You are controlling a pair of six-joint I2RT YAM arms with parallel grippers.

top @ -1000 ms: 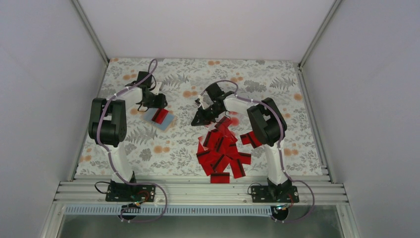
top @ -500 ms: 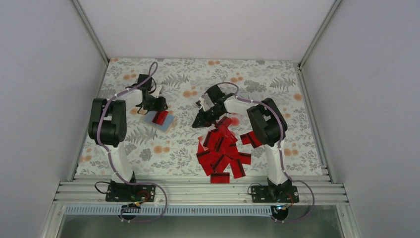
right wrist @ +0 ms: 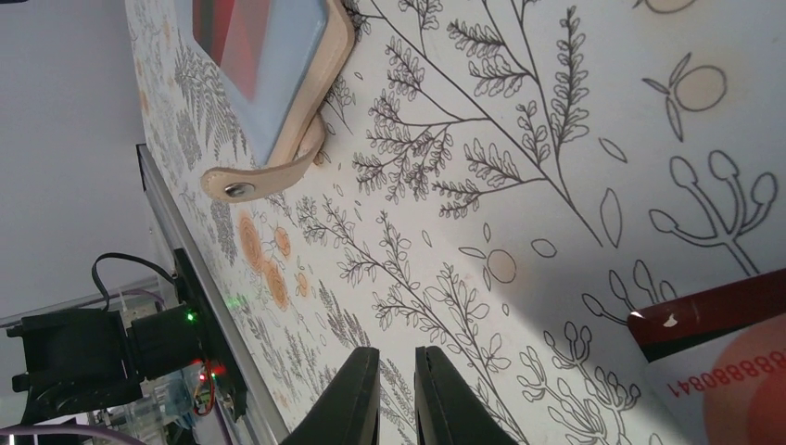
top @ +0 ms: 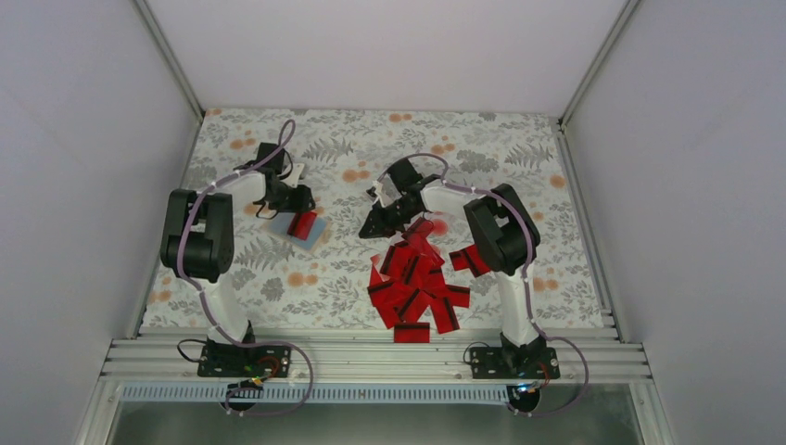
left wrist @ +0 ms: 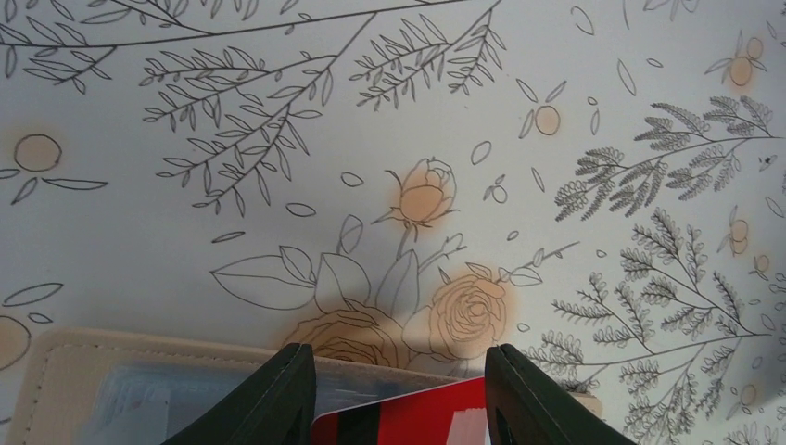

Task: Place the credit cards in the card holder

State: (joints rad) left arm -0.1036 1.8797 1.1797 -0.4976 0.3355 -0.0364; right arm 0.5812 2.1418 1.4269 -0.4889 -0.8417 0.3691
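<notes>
Seemingly pinching one credit card (left wrist: pixel 399 423) edge to edge in the left tool (left wrist: pixel 399 354), half-spread, low over the open tan card holder (left wrist: pixel 83 371) lying left of centre on the flowered table (top: pixel 519 158). Hovering with the right tool (right wrist: pixel 397 360) pressed almost shut and empty above a bare patch, just beyond the heap of red credit cards (top: pixel 414 283) on the right half.

Left claw (top: pixel 298 208) at card holder (top: pixel 316 232) (red card (top: pixel 299 222) on it), credit cards (top: pixel 417 283) heaped beside right claw (top: pixel 367 230)
</notes>
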